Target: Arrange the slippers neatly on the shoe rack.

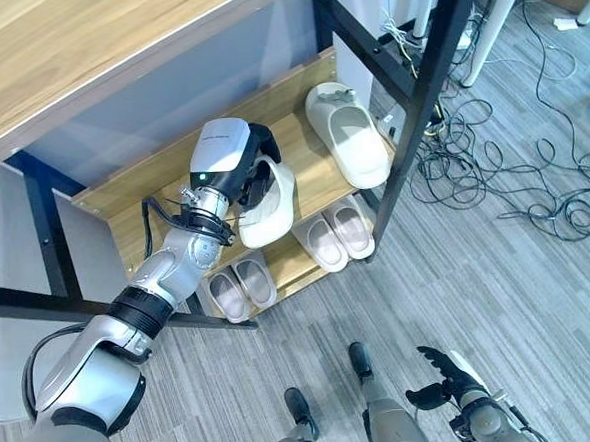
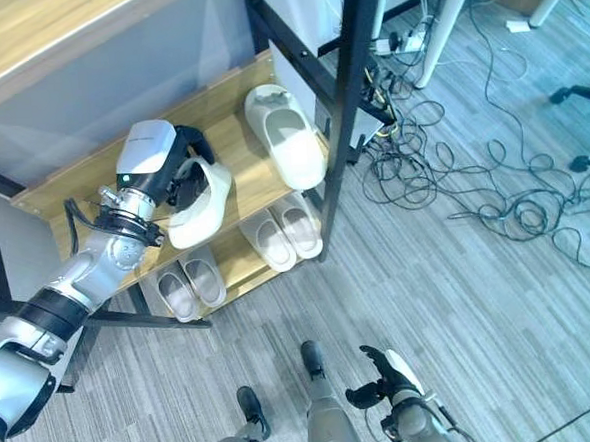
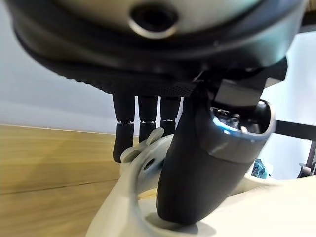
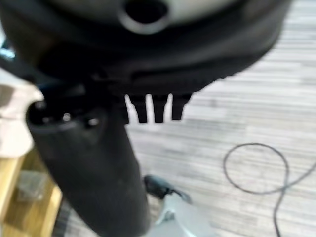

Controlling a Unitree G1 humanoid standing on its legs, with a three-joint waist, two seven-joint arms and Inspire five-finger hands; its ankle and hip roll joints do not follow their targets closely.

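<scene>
The cream slipper (image 1: 270,204) in the left hand (image 1: 255,173) is a smooth, rounded moulded slide with a thick sole and a broad strap. It lies at the near edge of the shoe rack's middle shelf (image 1: 153,185), its toe hanging slightly past the edge. In the left wrist view the thumb (image 3: 207,163) presses down inside the slipper while the fingers (image 3: 140,131) curl over the strap from the other side, so the hand is pinching the slipper. Its mate, a second cream slipper (image 1: 348,133), lies flat on the same shelf to the right, well apart, sole down.

On the lower shelf (image 1: 290,266) sit two pairs of pale pinkish slippers (image 1: 335,231), each pair side by side; the left pair (image 1: 238,289) is nearer the rack's left end. The rack has light wood-grain boards in a black metal frame (image 1: 417,83), with a wide wooden top (image 1: 54,55). The floor (image 1: 500,299) is grey striped plank. A tangle of black cables (image 1: 492,159) lies to the right, by white table legs (image 1: 489,29).

The left arm reaches up and forward from the lower left. The right hand (image 1: 440,380) hangs low near the floor, fingers loosely curved and empty.
</scene>
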